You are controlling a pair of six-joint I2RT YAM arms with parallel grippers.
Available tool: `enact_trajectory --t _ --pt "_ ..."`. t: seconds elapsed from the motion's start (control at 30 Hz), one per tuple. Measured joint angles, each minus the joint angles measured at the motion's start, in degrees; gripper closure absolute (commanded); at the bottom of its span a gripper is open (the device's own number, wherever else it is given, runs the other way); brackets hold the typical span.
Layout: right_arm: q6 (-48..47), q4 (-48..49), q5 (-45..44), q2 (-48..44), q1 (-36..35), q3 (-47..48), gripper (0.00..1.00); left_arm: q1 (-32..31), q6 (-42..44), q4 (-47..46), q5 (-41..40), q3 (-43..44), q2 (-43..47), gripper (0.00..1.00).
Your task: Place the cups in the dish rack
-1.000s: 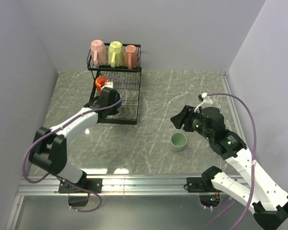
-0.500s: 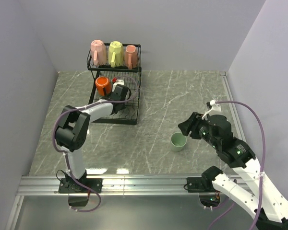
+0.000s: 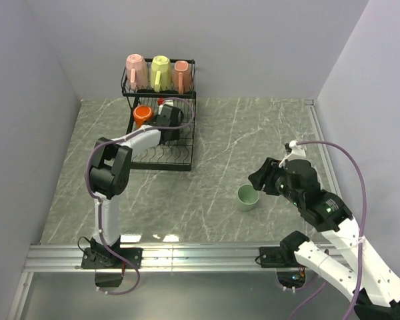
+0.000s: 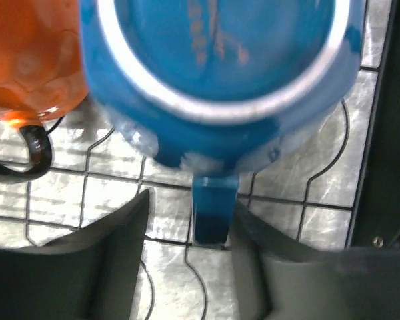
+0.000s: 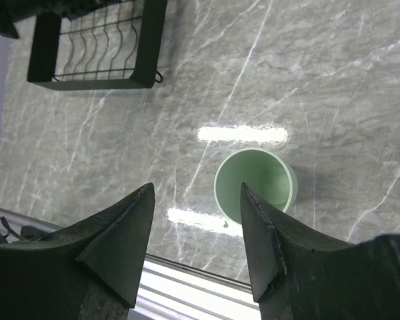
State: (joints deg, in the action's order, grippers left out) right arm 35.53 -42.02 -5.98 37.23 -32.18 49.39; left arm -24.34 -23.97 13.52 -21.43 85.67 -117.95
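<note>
The black wire dish rack (image 3: 187, 143) stands at the back left. Its upper basket holds three upturned cups: pink (image 3: 136, 72), pale yellow (image 3: 161, 73) and pink (image 3: 181, 77). An orange cup (image 3: 143, 115) sits in the lower tray. My left gripper (image 3: 165, 127) is over that tray and hides the blue cup from above. In the left wrist view the blue cup (image 4: 217, 60) sits upturned on the wires beside the orange cup (image 4: 27, 53), its handle (image 4: 215, 210) between my open left gripper's (image 4: 190, 220) fingers. The pale green cup (image 3: 248, 197) stands upright on the table. My right gripper (image 3: 259, 179) hovers open over it (image 5: 255, 185).
The rack's lower tray (image 5: 93, 47) shows at the top left of the right wrist view. Grey walls close the table on three sides. A metal rail (image 3: 200, 252) runs along the near edge by the arm bases.
My left gripper went deeper into the rack's lower tray with the blue cup and its jaws opened off the handle. My right gripper came nearer and lower toward the green cup.
</note>
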Motion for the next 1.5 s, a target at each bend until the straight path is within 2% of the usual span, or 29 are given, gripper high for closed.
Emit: enact_trajectory --t 0.2,0.43,0.63,0.9,1.23,1.5 --pt "-0.5 0.8 0.3 2.1 0.0 0.0 0.39 0.9 -0.3 1.6 1.3 0.7 0.1 0.28" --pt "-1.6 2.4 1.0 4.0 0.0 0.0 0.39 1.3 -2.4 3.5 4.2 -1.9 4.5 0.23" --pt "-4.4 2.7 1.3 5.5 0.1 -0.3 0.39 2.2 -4.8 4.8 5.7 -7.4 16.7 0.23" --pt "-5.7 2.1 1.8 6.4 0.1 -4.9 0.38 2.1 -5.7 5.3 5.7 -8.6 30.6 0.22" --pt "-3.7 -0.2 -0.5 17.0 0.2 -4.7 0.40 2.1 -7.2 9.1 6.6 -11.3 34.5 0.23" --pt "-3.4 -3.4 -3.1 20.7 0.2 -3.1 0.41 2.1 -7.4 11.1 6.6 -13.3 38.6 0.23"
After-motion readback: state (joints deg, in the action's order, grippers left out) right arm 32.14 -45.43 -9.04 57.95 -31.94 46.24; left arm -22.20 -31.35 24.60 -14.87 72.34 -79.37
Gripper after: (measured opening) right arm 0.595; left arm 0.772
